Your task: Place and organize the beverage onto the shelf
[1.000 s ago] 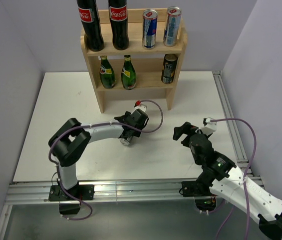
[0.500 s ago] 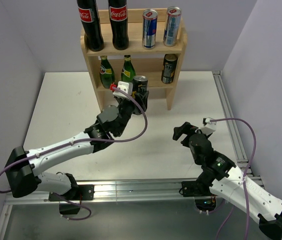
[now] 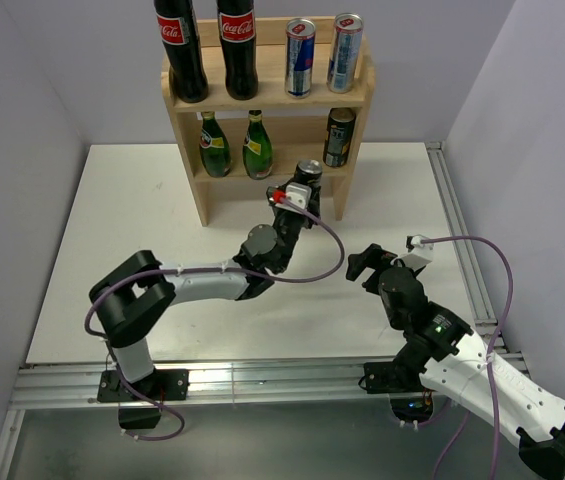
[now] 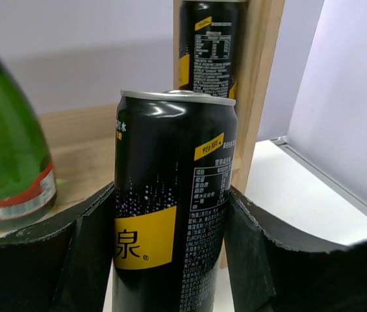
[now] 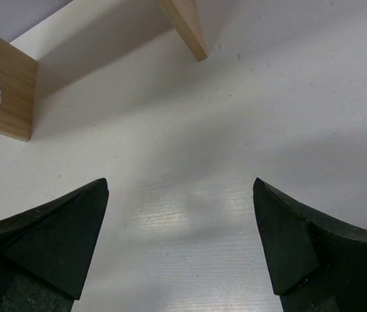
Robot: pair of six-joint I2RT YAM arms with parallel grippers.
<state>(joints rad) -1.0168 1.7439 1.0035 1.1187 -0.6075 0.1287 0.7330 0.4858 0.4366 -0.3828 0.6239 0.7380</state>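
The shelf [image 3: 188, 165] stands at the back of the table. Its top tier holds two Coca-Cola bottles [image 3: 180, 50] and two Red Bull cans [image 3: 300, 57]. Its lower tier holds two green bottles [image 3: 214, 145] and a black can [image 3: 338, 137]. My left gripper [image 3: 300, 192] is shut on a black can with a yellow label [image 3: 308, 169], held upright at the front edge of the lower tier, between the right green bottle and the shelved black can. In the left wrist view the fingers [image 4: 89, 253] clamp the held can [image 4: 173, 208]. My right gripper [image 3: 364, 264] is open and empty over the table.
The left wrist view shows a green bottle [image 4: 8, 162] at left, the shelved black can [image 4: 209, 49] behind and the right side panel [image 4: 261, 97]. The right wrist view shows both shelf feet [image 5: 186, 26]. A metal rail [image 3: 462, 240] runs along the table's right edge.
My left gripper lifted the black can from the table to the shelf front, then moved it right toward the gap beside the shelved black can. The right arm has not moved.
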